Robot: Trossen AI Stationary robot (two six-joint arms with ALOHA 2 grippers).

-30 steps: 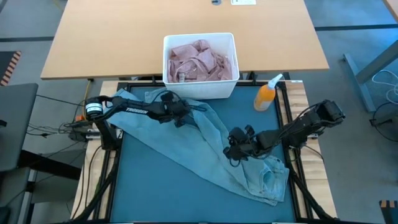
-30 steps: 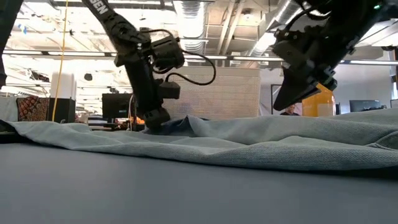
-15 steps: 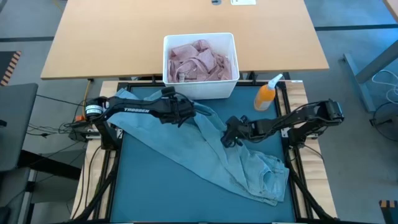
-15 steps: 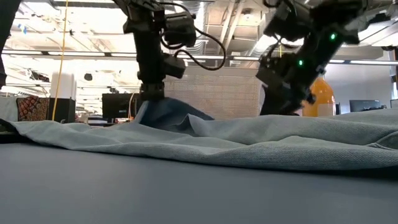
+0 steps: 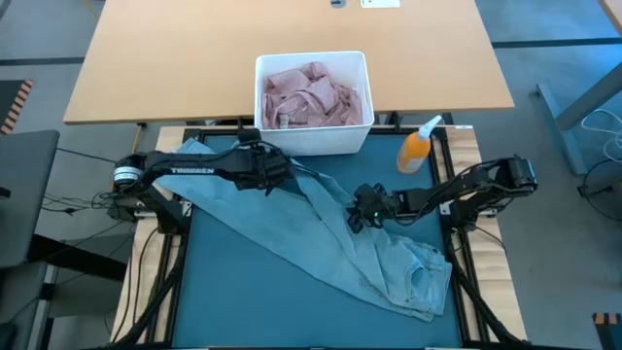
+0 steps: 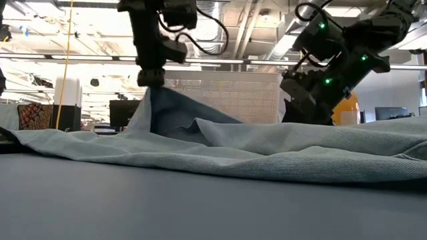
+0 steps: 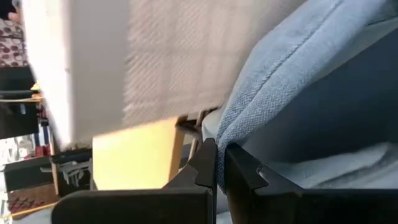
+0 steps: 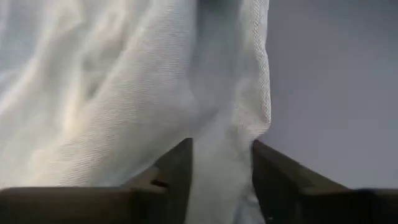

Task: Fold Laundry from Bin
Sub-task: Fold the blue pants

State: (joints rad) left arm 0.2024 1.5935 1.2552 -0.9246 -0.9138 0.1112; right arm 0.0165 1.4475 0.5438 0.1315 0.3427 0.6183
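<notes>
Light blue denim jeans (image 5: 330,233) lie slantwise across the teal mat (image 5: 243,292); most of the cloth rests flat. My left gripper (image 5: 284,179) is shut on the jeans' far end, just in front of the white bin (image 5: 313,58). That bin stands at the far edge and holds a dusty pink shirt (image 5: 311,92). My right gripper (image 5: 356,216) is down on the jeans' middle. In its wrist view the fingers are apart, astride a ridge of denim (image 8: 222,134). My left gripper pinches a hemmed edge of the jeans (image 7: 231,134) between its two fingers. That edge is lifted into a peak (image 6: 157,100) that hangs taut below the fingers; the rest stays on the mat. My right gripper's fingers (image 8: 180,168) stand on either side of the denim ridge, slanting down from the table's right. Cloth fills the gap, and I cannot tell whether they pinch it.
An orange spray bottle (image 5: 416,148) stands at the mat's far right corner, close behind my right arm. A tan tabletop (image 5: 292,29) lies beyond the bin. Bare mat lies at the near left.
My left gripper has gone up, still shut on the jeans' edge, and has drawn that end from flat into a raised peak; the rest of the jeans has stayed put. My right gripper has moved toward the far edge and down onto the jeans' middle.
</notes>
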